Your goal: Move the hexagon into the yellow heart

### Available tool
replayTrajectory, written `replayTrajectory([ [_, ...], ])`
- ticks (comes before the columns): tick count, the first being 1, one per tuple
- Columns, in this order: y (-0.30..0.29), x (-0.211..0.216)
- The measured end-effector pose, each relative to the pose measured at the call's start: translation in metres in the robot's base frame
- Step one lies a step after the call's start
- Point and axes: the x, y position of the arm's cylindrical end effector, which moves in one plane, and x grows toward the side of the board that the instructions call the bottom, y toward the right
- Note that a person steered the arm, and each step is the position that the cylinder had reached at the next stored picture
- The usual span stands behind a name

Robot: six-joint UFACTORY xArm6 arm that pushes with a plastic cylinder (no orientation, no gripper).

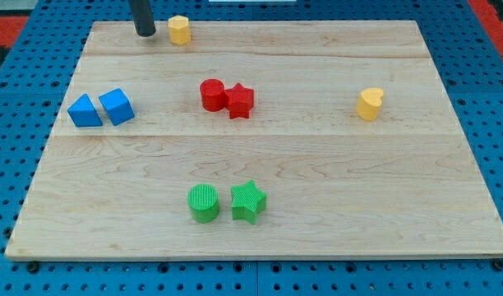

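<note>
Yellow plastic hexagon block (179,30), probably light, stiff and easy to slide, sits at the wooden board's (317,164) top edge, 3 o'clock of my tip (145,34), which has no pincer and holds nothing; pushing its left face should send it toward the yellow heart block (369,104) at roughly 4 o'clock.

The rod is cut off by the view's top edge, so only its lower length and my tip (145,34) show. Far to the view's left and right of my tip, the blue pegboard (13,148) and the red surface (9,23) run past the edges.
</note>
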Motion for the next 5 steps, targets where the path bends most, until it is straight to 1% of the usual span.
replayTrajectory([
  [1, 0.096, -0.002],
  [2, 0.157, -0.006],
  [3, 0.163, -0.018],
  [4, 0.254, 0.002],
  [5, 0.325, 0.043],
])
